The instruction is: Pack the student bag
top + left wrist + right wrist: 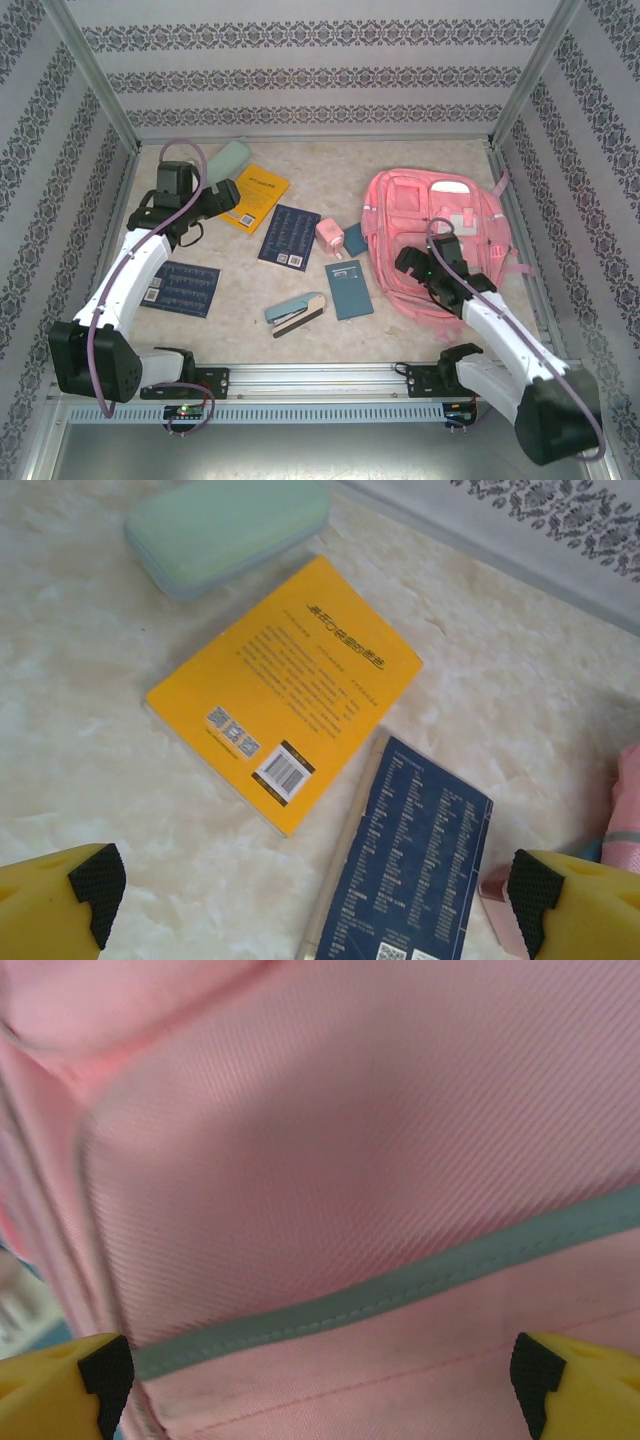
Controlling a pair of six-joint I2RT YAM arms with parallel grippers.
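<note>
We see a pale, marbled surface [330,165] boxed in on three sides by walls [320,70] papered in grey patterned bands, with a metal rail [320,377] along the near edge. The student bag [400,205] lies flat on the right part of the surface, its front pockets facing up. To its left sit a small pink box [329,236], a teal notebook [349,288] and a stapler [297,313]. Farther left lie a dark blue booklet [290,237], a yellow book [255,197] with its barcode side up, a mint-green case [228,158] near the back wall, and a second blue booklet [185,288] beside the left arm. The left hand [312,895] hangs above the yellow book and the dark blue booklet with its fingers spread wide, gripping nothing. The right hand [320,1375] is likewise spread wide, close over the bag's pink fabric and its grey trim stripe [400,1285]. It has hold of nothing, and we cannot tell whether its pads touch the cloth.
</note>
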